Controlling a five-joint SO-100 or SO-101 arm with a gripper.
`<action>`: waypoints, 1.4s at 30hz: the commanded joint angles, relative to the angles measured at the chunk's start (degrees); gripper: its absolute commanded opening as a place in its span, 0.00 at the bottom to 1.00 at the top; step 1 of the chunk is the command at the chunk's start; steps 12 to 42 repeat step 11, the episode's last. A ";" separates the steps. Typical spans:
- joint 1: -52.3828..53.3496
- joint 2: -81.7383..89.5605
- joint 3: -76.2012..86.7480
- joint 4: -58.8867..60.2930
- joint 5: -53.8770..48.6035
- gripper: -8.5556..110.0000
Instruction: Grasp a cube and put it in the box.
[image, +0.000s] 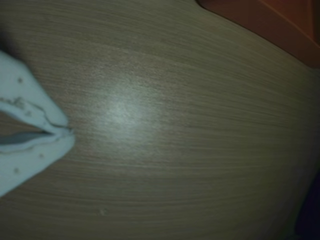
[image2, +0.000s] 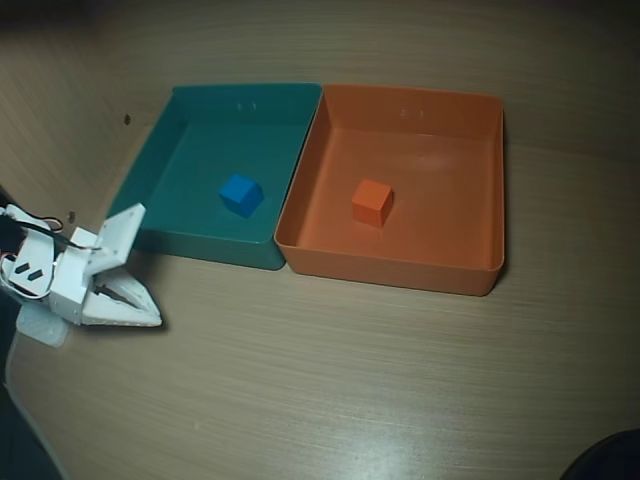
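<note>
Wood-grain tabletop (image2: 330, 390), pale brown, with a soft glare patch at centre in the wrist view. Two low-walled square trays set side by side on it, adjoining walls touching: teal tray (image2: 190, 242) at left in the overhead view, orange box (image2: 400, 272) at right. Orange cube (image2: 372, 202) inside the orange box, resting on the floor slightly left of centre, clear of all four walls. Blue cube (image2: 241, 194) inside the teal tray, near its centre. Gripper (image2: 155, 320) low over bare table at the left edge of the overhead view, near the teal tray's lower left corner, well apart from the orange cube. Fingertips (image: 59, 120) pressed together in the wrist view, nothing between them: clenched and empty. Wall of the orange box also visible at top right of the wrist view, blurred.
</note>
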 joint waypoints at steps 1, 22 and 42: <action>-0.18 0.44 3.78 6.77 -0.44 0.03; -0.26 0.53 3.78 27.51 0.44 0.03; -0.26 0.53 3.78 27.51 0.44 0.03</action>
